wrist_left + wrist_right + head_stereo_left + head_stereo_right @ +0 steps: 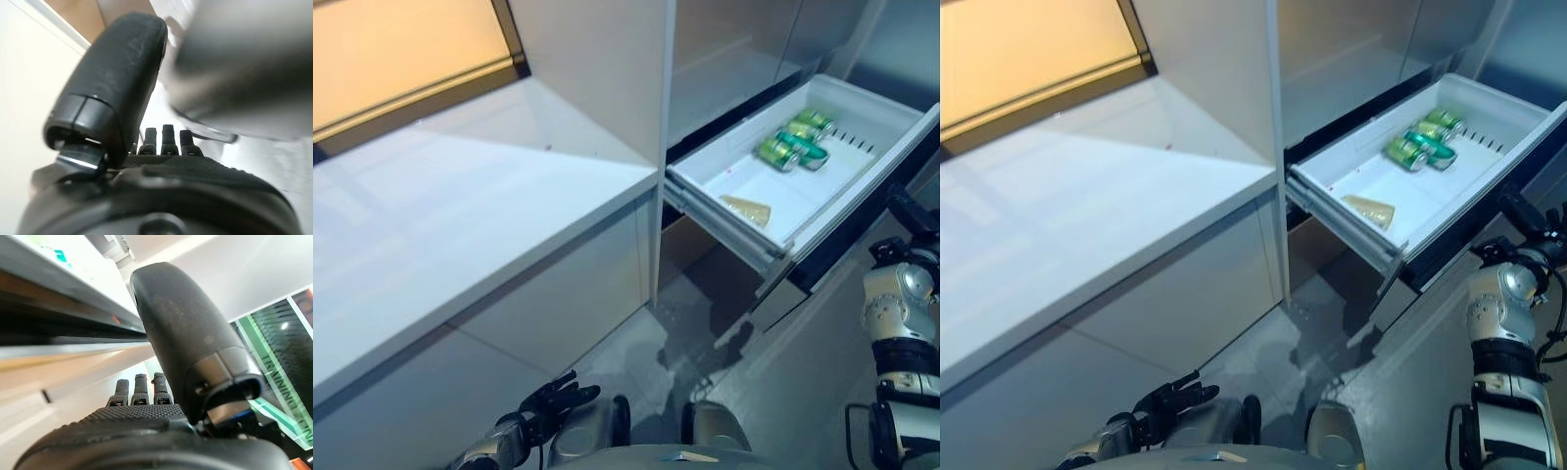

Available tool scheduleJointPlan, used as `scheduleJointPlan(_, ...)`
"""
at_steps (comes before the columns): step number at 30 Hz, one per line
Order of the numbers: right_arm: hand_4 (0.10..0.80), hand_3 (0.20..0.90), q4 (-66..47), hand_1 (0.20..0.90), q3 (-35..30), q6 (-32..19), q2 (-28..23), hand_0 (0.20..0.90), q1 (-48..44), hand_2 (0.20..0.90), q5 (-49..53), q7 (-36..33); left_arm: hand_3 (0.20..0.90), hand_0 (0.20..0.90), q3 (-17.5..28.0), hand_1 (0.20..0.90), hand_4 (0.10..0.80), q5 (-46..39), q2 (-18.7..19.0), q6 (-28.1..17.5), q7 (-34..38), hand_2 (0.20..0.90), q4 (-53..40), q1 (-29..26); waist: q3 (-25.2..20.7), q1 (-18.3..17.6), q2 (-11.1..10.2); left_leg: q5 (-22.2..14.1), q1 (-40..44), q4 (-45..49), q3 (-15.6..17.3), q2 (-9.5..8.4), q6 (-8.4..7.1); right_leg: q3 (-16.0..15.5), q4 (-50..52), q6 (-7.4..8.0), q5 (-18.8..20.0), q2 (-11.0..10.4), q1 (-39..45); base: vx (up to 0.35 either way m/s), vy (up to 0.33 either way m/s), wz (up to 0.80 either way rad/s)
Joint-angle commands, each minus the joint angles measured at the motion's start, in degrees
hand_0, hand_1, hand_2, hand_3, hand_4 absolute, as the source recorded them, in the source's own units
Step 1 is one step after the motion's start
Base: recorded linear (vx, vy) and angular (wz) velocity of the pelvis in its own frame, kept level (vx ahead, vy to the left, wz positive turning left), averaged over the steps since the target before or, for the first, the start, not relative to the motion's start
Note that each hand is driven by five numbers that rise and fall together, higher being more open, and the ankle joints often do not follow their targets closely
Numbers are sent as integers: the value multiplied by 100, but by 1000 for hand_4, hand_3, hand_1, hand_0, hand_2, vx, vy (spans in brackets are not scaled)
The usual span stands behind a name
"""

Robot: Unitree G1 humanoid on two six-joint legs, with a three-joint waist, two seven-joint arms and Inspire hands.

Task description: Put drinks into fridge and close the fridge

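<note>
The fridge's white drawer (pixel 803 192) stands pulled out at the upper right. Green cans (pixel 795 139) lie together at its far end. My right hand (pixel 907 211) is by the drawer's outer front, low at its right side; in the right wrist view its fingers (pixel 139 390) are straight, its thumb (pixel 190 338) stands up, and it holds nothing. The drawer's front edge (pixel 68 335) runs just past the fingers. My left hand (pixel 554 399) hangs low at the lower left, fingers (pixel 167 139) relaxed and empty.
A pale yellowish flat packet (pixel 747 208) lies in the drawer's near part. A long white counter (pixel 460 215) runs along the left, with white cabinet fronts (pixel 558 304) below. The fridge's upper body (pixel 734 49) rises behind the drawer. Grey floor (pixel 636 343) lies between.
</note>
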Motion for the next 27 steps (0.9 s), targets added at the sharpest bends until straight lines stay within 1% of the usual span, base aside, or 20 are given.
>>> scheduleJointPlan(1,800,900,-185,900,134,-439,-390,900,-621,900,125,357,900,900,-146,900,800,-230,102,-278,190,900,-502,69,2,157,-75,-1266,-42,943,68,-203,519,-316,629,-434,-412,-120,134,0,0,16)
scheduleJointPlan(3,800,900,-121,900,202,-370,-391,900,-659,900,223,583,900,900,-121,900,800,-277,107,-309,220,900,-531,96,56,178,-57,-1277,-111,1024,31,-226,523,-319,789,-477,-480,-121,47,18,8,12)
scheduleJointPlan(4,800,900,-118,900,268,-208,-383,900,-667,900,296,939,900,900,-78,900,800,-304,111,-349,253,900,-560,146,112,198,-47,-1278,-184,1105,-9,-257,526,-327,944,-523,-542,-120,-41,41,16,9)
scheduleJointPlan(5,800,900,-128,900,307,-151,-384,900,-658,900,314,1095,900,900,-50,900,800,-316,109,-367,257,900,-568,172,135,207,-41,-1274,-206,1122,-21,-272,521,-330,999,-538,-566,-121,-75,56,24,11)
scheduleJointPlan(9,800,900,-210,900,516,202,-343,900,-685,900,694,2276,900,900,76,900,800,-373,123,-441,281,900,-591,294,246,258,-12,-1261,-315,1239,-79,-335,504,-368,1265,-604,-665,-143,-225,54,23,5)
scheduleJointPlan(10,800,900,-212,900,550,223,-339,900,-707,900,678,2411,900,900,91,900,800,-362,128,-439,279,900,-585,295,257,272,-7,-1256,-325,1237,-89,-344,498,-377,1293,-611,-679,-145,-240,42,21,3)
scheduleJointPlan(14,800,900,-204,900,805,375,-341,900,-847,900,790,3425,900,900,165,900,800,-370,145,-534,192,900,-522,400,319,352,23,-1224,-300,1213,-148,-399,469,-417,1447,-641,-761,-169,-257,87,28,7)
scheduleJointPlan(16,800,900,-206,900,879,443,-380,900,-912,900,781,3602,900,900,180,900,800,-371,140,-548,169,900,-541,439,325,386,25,-1212,-285,1192,-174,-419,457,-439,1460,-643,-776,-179,-237,83,22,4)
scheduleJointPlan(18,800,900,-221,900,1015,560,-422,900,-1019,900,781,3932,900,900,189,900,800,-358,134,-592,143,900,-584,515,332,465,26,-1189,-257,1145,-241,-455,443,-472,1459,-643,-793,-197,-188,131,8,7)
scheduleJointPlan(19,800,900,-207,900,1090,620,-460,900,-1081,900,693,4072,900,900,205,900,800,-344,154,-582,116,900,-598,547,323,512,23,-1328,-188,1170,-311,-485,422,-431,1515,-599,-933,-180,-124,93,5,15)
scheduleJointPlan(20,800,900,-197,900,1149,669,-497,900,-1142,900,656,4190,900,900,217,900,800,-336,171,-587,96,900,-610,562,333,537,29,-1162,-225,1090,-305,-483,430,-498,1453,-634,-799,-209,-144,97,-2,17)
scheduleJointPlan(22,800,900,-165,900,1304,786,-556,900,-1235,900,647,4494,900,900,252,900,800,-322,220,-588,56,900,-620,602,330,596,21,-1135,-185,1034,-365,-503,419,-516,1433,-625,-801,-215,-91,61,-5,20)
scheduleJointPlan(25,800,900,-135,900,1630,1141,-761,900,-1423,900,565,5190,900,900,334,900,800,-268,347,-538,-38,900,-661,670,305,708,-15,-1057,-65,854,-481,-534,393,-584,1322,-593,-773,-219,69,126,-25,16)
scheduleJointPlan(27,800,900,-104,900,1785,1357,-911,900,-1533,900,638,5502,900,900,374,900,800,-212,410,-508,-70,900,-694,715,282,770,-52,-1001,30,708,-552,-537,374,-634,1186,-559,-728,-221,197,131,-48,13)
